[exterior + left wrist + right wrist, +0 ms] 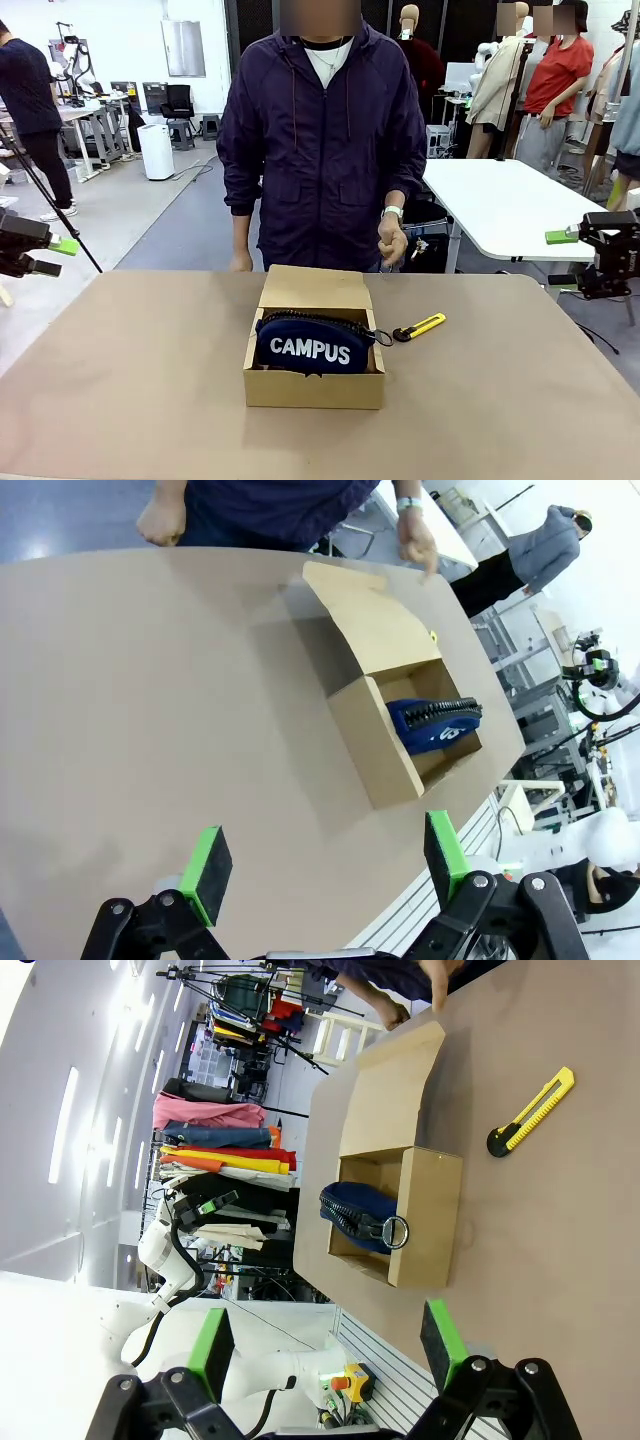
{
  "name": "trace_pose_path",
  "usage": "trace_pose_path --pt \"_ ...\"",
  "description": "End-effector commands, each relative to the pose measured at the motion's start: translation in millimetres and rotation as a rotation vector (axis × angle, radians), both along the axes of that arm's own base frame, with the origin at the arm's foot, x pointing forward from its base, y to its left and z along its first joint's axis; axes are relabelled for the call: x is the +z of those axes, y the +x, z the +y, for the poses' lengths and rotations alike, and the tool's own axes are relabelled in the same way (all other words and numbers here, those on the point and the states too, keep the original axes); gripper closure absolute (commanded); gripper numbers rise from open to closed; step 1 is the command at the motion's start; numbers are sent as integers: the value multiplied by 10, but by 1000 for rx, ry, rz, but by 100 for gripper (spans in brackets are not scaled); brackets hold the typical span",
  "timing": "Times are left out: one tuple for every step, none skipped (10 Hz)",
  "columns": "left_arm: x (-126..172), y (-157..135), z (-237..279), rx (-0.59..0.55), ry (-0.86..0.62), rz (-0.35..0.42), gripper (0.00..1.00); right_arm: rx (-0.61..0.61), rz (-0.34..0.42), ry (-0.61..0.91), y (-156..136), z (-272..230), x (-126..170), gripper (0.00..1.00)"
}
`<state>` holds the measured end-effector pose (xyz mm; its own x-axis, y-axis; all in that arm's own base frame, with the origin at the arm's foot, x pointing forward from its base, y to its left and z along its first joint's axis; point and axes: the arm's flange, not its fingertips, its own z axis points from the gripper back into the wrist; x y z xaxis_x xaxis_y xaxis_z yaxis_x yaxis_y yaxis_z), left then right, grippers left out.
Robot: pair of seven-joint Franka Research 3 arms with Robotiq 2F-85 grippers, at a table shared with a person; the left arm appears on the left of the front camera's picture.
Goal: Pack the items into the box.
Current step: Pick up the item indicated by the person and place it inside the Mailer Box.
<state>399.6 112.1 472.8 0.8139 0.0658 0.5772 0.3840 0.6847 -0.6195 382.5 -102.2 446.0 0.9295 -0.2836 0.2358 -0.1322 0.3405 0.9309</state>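
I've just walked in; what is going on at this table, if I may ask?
Packing is partway done. The CAMPUS pouch lies inside the open box, its flap folded back toward the person. The utility knife lies on the table right of the box, not yet packed. The left gripper and right gripper hang open, holding nothing. The person stands at the far edge, one hand raised behind the box.

Legible: "CAMPUS" in white capitals on navy pouch [315, 347], standing in box [313, 388]. Nothing else readable.
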Motion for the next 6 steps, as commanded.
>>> trace_pose_path --pt "20 -20 19 -1 -5 10 0 12 -5 -5 0 -20 22 0" --pt "20 -20 19 -1 -5 10 0 12 -5 -5 0 -20 22 0" --pt "20 -20 19 -1 -5 10 0 12 -5 -5 0 -20 22 0" --pt "20 -20 19 -1 -5 10 0 12 -5 -5 0 -20 22 0" --pt "20 -20 19 -1 -5 10 0 12 -5 -5 0 -20 22 0" --pt "20 -20 19 -1 -5 10 0 12 -5 -5 0 -20 22 0"
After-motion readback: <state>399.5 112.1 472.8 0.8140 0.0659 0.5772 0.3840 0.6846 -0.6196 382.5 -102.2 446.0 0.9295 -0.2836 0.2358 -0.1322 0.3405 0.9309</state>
